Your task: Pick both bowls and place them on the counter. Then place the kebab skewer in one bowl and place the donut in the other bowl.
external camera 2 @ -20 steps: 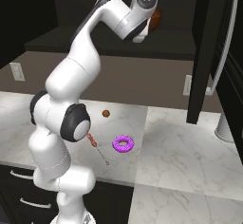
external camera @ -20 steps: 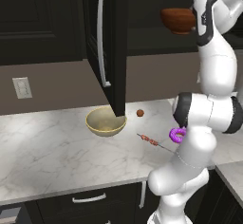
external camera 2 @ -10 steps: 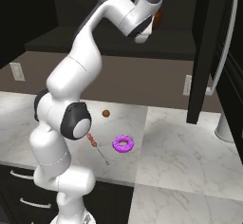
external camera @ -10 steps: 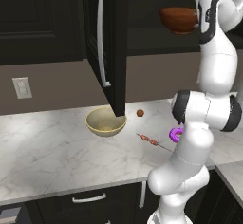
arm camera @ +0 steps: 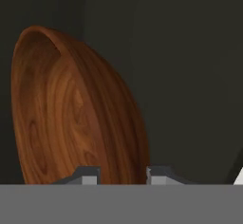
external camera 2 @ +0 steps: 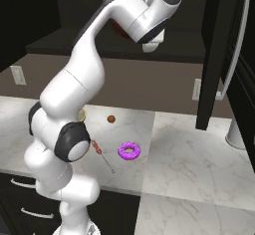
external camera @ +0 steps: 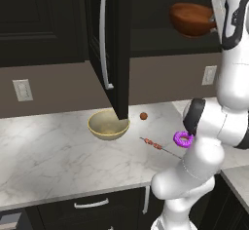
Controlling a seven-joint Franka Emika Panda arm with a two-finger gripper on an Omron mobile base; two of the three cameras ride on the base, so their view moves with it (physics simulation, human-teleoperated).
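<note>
The gripper (arm camera: 117, 175) had just closed. A second before, its jaws stood wide apart; now they were pinched on the rim of the brown bowl (external camera: 192, 18), with the rim between the two tips. The bowl was up high in the dark cupboard, at about 1 o'clock in the left base view. It looked like the grab was done, so the next job was likely to bring the bowl down.

The cream bowl (external camera: 108, 124) already sat on the counter (external camera: 53, 161), near the middle. The skewer (external camera: 156, 145) lay at about 4 o'clock from it, with the purple donut (external camera: 183, 138) just beside the skewer's far end. A small brown ball (external camera: 143, 116) lay at 2 o'clock from the cream bowl.

The open cupboard door (external camera: 113, 44) hung down just above the cream bowl. The arm would likely have to keep away from it on the way down. The skewer and donut were not in any bowl yet.
</note>
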